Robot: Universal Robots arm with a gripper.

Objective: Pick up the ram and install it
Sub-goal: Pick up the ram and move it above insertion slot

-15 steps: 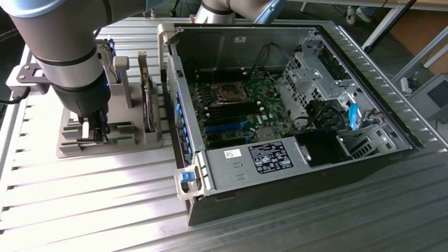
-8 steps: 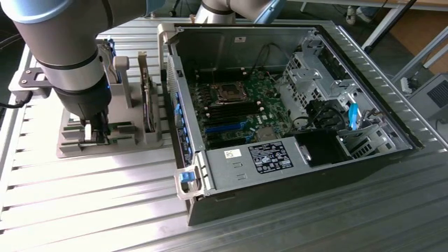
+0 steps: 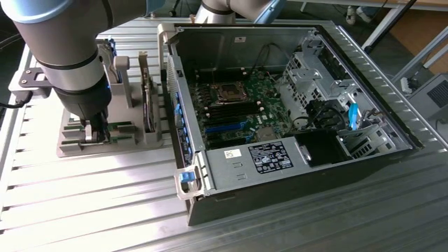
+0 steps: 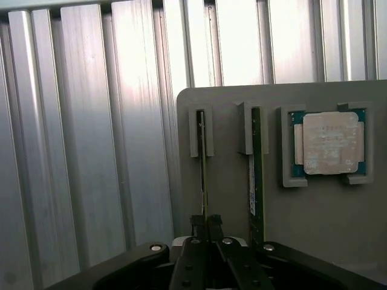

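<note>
Thin green ram stick (image 4: 202, 169), standing in grey plastic holder (image 4: 326, 217): I judged it light, stiff, fragile; black gripper (image 4: 205, 222) was closed on its upper edge.

Robotics lab or workshop: a robot arm (image 3: 63, 58) stood over a ribbed metal bench (image 3: 84, 202) that carried an opened computer case (image 3: 231, 170) and a grey jig (image 3: 140, 144) holding ram (image 4: 202, 169) and a processor (image 4: 329, 142).
</note>
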